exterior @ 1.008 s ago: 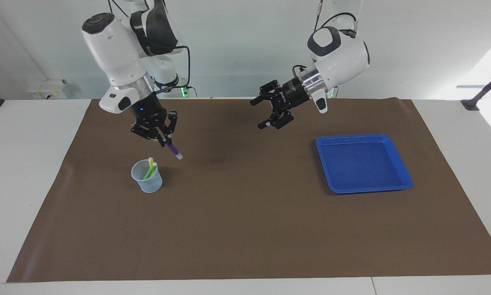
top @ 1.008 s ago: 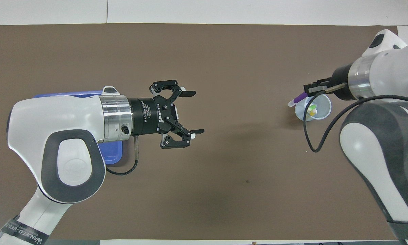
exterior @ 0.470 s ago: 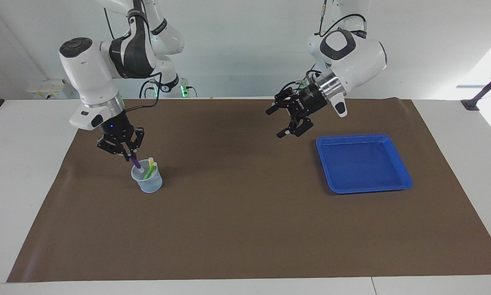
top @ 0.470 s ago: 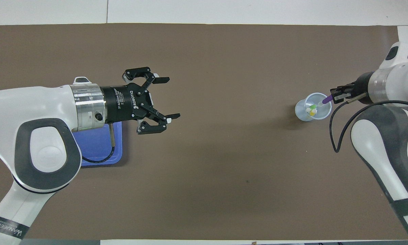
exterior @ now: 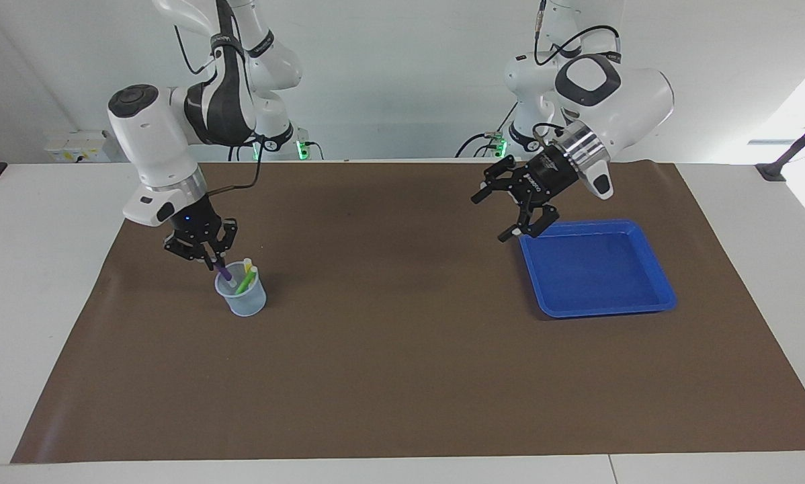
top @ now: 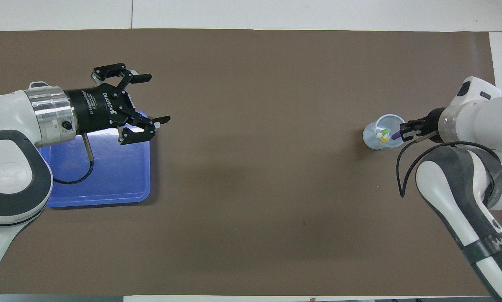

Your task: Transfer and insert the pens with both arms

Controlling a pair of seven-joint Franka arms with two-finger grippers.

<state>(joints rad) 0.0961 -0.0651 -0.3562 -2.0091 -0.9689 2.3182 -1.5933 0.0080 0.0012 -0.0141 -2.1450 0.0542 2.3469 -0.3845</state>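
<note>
One brown mat (exterior: 402,376) covers our white table (exterior: 39,282); white wall. "ROBOTIQ" marks our wide-spread left gripper (top: 152,98); our right gripper (exterior: 209,259) pinches the purple pen (exterior: 224,271).

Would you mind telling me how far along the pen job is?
Done: the yellow pen and green pen stand in the cup. In hand: the right gripper holds the purple pen, tip inside the cup. Left: releasing it. The left gripper is moving, open, by the tray's edge.
</note>
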